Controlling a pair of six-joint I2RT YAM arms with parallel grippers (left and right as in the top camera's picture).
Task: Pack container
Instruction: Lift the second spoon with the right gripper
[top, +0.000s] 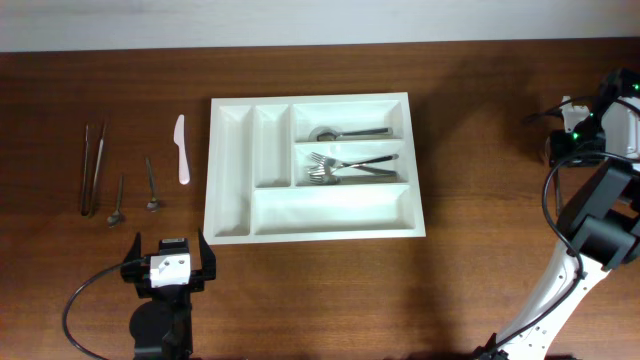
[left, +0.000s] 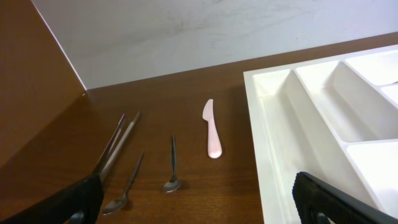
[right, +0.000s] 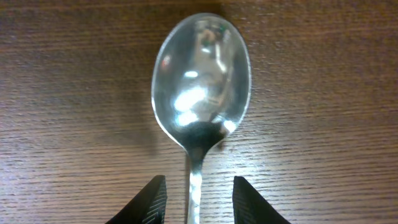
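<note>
The large white rectangular plastic cutlery tray (top: 330, 210) sat flat in the middle of the dark wooden counter (top: 480, 250), its two narrow compartments on the left and three long ones on the right. A metal tablespoon (top: 345, 131) lay in the far long compartment. In the middle one lay a small heap of metal forks (top: 340, 166), prongs to the left.

Loose pieces lay on the counter left of the tray, well apart from it. There was a white plastic knife (top: 181, 150) nearest the tray, then two small metal teaspoons (top: 150, 188) (top: 118, 203), and a pair of long thin metal tongs (top: 92, 168) at the far left.

The left tool (top: 169, 242) hung near the front edge, just left of the tray's near-left corner, with its fingers spread wide and nothing between them.

The right tool (right: 199, 182) was off to the far right, close over the wood. A shiny metal spoon (right: 200, 81) lay bowl-up in front of it, its handle running back between the two black fingers (right: 152, 199). A gap showed on each side of the handle. I could not tell whether the fingers pinched it lower down.
</note>
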